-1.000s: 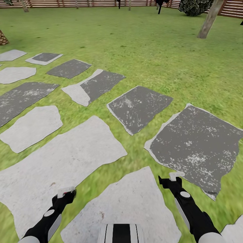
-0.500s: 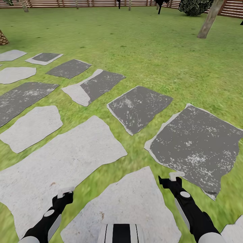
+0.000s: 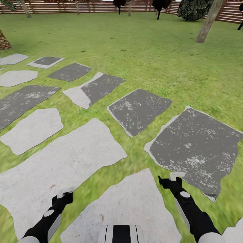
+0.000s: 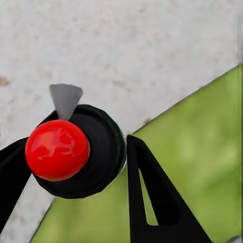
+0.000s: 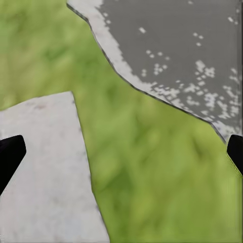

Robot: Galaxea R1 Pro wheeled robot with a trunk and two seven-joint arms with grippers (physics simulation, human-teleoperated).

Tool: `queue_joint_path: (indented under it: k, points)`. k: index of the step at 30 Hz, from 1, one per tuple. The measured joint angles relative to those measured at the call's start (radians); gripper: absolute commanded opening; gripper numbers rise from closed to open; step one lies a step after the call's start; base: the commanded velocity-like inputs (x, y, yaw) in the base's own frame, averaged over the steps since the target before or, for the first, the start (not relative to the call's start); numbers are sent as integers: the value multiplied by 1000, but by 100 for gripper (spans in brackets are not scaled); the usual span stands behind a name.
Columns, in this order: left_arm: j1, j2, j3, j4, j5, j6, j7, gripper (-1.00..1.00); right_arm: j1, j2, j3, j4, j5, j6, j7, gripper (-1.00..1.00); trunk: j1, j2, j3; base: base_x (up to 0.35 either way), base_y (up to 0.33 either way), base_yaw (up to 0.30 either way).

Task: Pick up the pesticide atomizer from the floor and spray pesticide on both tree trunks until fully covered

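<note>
Grey paving slabs (image 3: pixel 67 158) cross the lawn (image 3: pixel 141 50); a possibly palm stump (image 3: pixel 4 41) stands far-left.

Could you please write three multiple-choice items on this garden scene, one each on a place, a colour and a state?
1. Where does the leaning tree trunk stand in the head view?
A. far right of the lawn
B. on a paving slab
C. between the arms

2. What colour is the knob on the atomizer between the left fingers?
A. blue
B. red
C. yellow

3. How are the right fingers?
A. shut on a tool
B. shut, empty
C. wide apart, empty

Key:
1 A: the leaning tree trunk rises from the lawn at far right.
2 B: the atomizer, flanked by the left fingers, has a red knob.
3 C: the right fingers sit at opposite edges, with grass between.
</note>
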Motion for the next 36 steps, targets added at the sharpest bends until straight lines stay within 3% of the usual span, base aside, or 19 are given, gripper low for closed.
queue_joint_path:
  k: [11, 16, 26, 36]
  points:
    - [-1, -1, -1, 0, 0, -1, 0, -100, 0, -1, 0, -2, 0, -2, 2, 100, -5, 3, 43, 0, 0, 0]
    - [2, -4, -3, -19, -1, 0, 1, -100, 0, -1, 1, -59, 0, 1, 1, 100, -7, 4, 62, 0, 0, -1]
    - [2, 16, -4, -25, -1, 16, -11, -100, 68, -6, 1, -72, 1, 1, 0, 100, -12, 6, 115, 0, 0, -81]
    - [2, 22, -17, -21, -44, 24, -12, -100, 87, -8, 0, -28, 3, -4, 0, 100, -16, 8, 169, 0, 0, -88]
